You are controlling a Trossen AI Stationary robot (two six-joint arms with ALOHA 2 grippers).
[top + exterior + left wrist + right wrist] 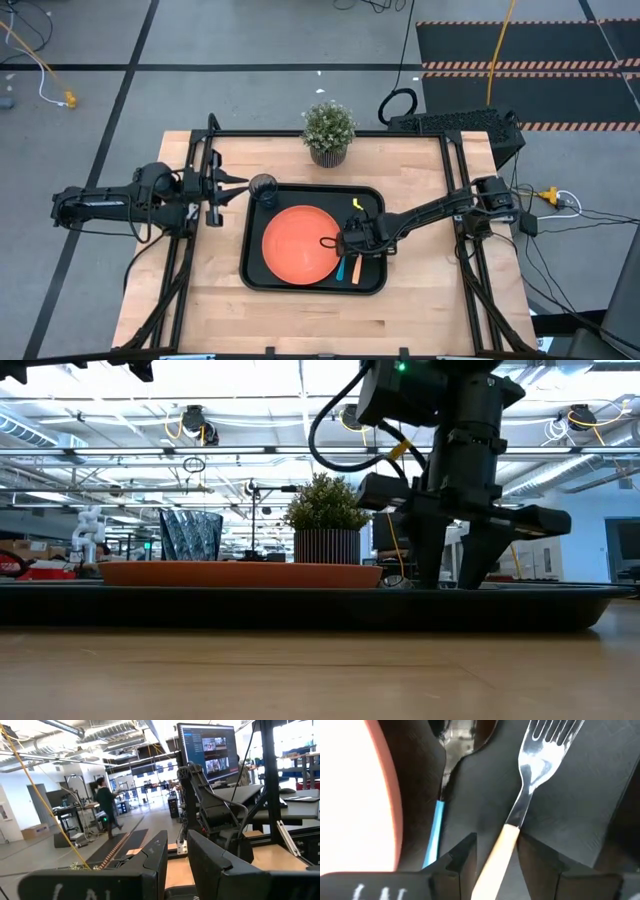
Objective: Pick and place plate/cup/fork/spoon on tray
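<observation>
The fork (520, 815) lies on the tray (372, 197) between the right claw's (495, 852) parted fingers, beside spoon (440, 805) and plate (300, 243). The cup (264, 188) sits in a tray corner; all seem placed. The left claw (235, 186) waits off-tray, slightly parted, empty.

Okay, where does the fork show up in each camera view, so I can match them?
High view: the fork lies on the tray, just right of the plate, under the right gripper.
Low view: not visible, hidden behind the tray rim.
Left wrist view: not in it.
Right wrist view: centre, between the gripper's jaws, beside the spoon.
Shared landmark: the orange plate.
</observation>
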